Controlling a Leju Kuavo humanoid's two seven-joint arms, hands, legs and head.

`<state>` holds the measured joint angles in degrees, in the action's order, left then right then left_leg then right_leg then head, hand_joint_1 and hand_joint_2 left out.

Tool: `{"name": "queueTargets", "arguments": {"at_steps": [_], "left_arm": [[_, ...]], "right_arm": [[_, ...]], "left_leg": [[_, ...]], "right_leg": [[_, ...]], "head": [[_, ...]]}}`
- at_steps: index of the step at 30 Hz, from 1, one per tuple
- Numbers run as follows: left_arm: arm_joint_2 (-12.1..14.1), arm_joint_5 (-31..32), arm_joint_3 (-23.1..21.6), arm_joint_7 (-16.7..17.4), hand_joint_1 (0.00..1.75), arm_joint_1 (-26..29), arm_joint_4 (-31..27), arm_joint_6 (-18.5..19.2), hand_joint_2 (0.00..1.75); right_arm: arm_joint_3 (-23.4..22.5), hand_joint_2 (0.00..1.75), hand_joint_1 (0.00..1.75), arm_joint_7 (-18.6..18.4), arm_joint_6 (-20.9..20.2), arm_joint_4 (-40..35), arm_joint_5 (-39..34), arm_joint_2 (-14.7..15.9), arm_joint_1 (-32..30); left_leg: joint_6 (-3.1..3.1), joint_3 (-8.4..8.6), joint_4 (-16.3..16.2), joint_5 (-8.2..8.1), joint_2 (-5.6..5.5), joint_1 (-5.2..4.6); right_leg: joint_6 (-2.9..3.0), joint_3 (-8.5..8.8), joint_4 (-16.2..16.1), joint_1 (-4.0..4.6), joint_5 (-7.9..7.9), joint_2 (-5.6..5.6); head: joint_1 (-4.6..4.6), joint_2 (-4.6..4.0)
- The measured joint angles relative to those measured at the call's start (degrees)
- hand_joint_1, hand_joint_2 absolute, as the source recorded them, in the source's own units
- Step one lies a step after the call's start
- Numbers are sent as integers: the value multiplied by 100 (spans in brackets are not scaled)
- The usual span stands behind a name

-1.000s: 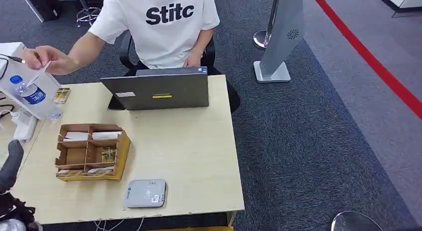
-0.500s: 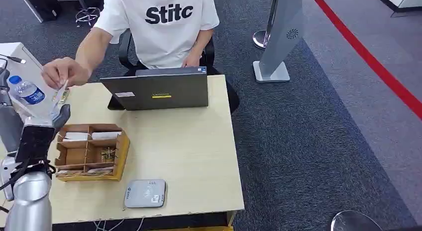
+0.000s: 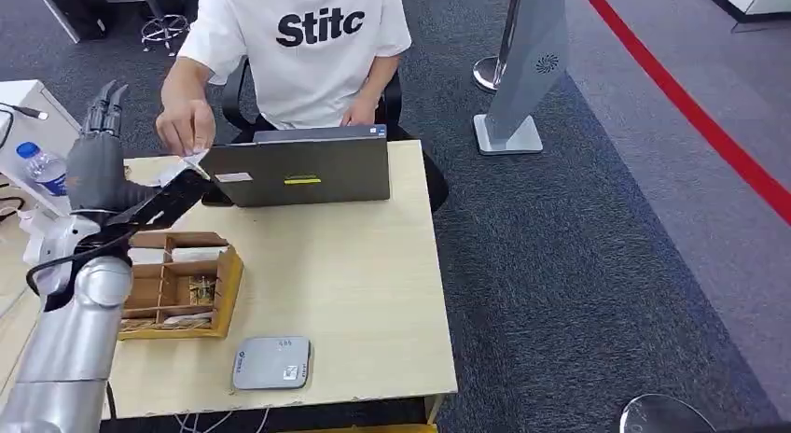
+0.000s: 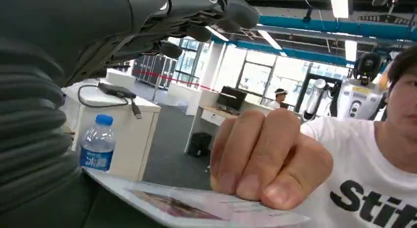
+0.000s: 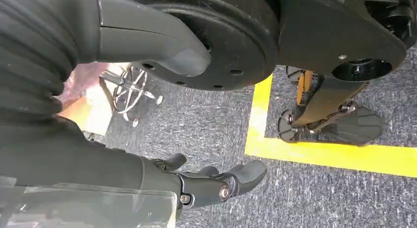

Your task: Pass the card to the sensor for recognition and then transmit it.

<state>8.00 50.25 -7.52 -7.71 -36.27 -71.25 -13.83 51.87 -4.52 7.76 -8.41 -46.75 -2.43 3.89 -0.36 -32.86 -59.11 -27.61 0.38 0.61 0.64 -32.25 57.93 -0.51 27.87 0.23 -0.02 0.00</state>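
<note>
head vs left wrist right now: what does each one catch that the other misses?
Head alone: the grey sensor near the table's front edge, the wooden organizer box, the laptop.

Left wrist alone: a close look at the card pinched in the person's fingers, with printing on its face; an office behind.

Both: the left hand raised with its fingers apart, the person's hand offering the card, the water bottle.

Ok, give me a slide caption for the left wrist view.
A person's hand offers a card beneath the robot's left hand.
</note>
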Motion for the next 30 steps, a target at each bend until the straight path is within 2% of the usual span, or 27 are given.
{"name": "queueTargets", "arguments": {"at_steps": [14, 17, 20, 24, 30], "left_arm": [[251, 1738, -915, 926, 175, -1375, 1411, 384, 175], [325, 2002, -1021, 1049, 175, -1559, 1578, 325, 175], [363, 1927, -1034, 992, 175, -1588, 1595, 122, 175], [411, 1660, -1034, 765, 175, -1337, 1168, -365, 175], [441, 1597, -1034, 592, 175, -518, -515, -684, 175]], "right_arm": [[288, 175, 0, 0, -94, 4, 266, 65, -2], [350, 175, 0, 9, -88, 4, 288, 68, -4], [387, 175, 0, 7, -48, 4, 284, 68, -10], [398, 175, 0, 11, -4, 4, 269, 68, -31], [398, 175, 0, -24, 107, 4, 140, 48, -47]], "left_leg": [[3, -7, -3, 5, -2, 2], [3, -8, -2, 4, 0, 3], [3, -8, -2, 4, 0, 2], [3, -9, -2, 4, -1, 2], [3, -14, -1, 1, -1, 1]], "right_leg": [[0, -3, 2, 4, -3, 0], [0, -3, 3, 4, -3, 0], [0, -3, 3, 4, -3, 1], [0, -2, 3, 4, -3, -1], [-2, -3, 1, 3, -1, 0]], "head": [[2, 0], [0, 0], [-2, 0], [0, 0], [0, 0]]}}
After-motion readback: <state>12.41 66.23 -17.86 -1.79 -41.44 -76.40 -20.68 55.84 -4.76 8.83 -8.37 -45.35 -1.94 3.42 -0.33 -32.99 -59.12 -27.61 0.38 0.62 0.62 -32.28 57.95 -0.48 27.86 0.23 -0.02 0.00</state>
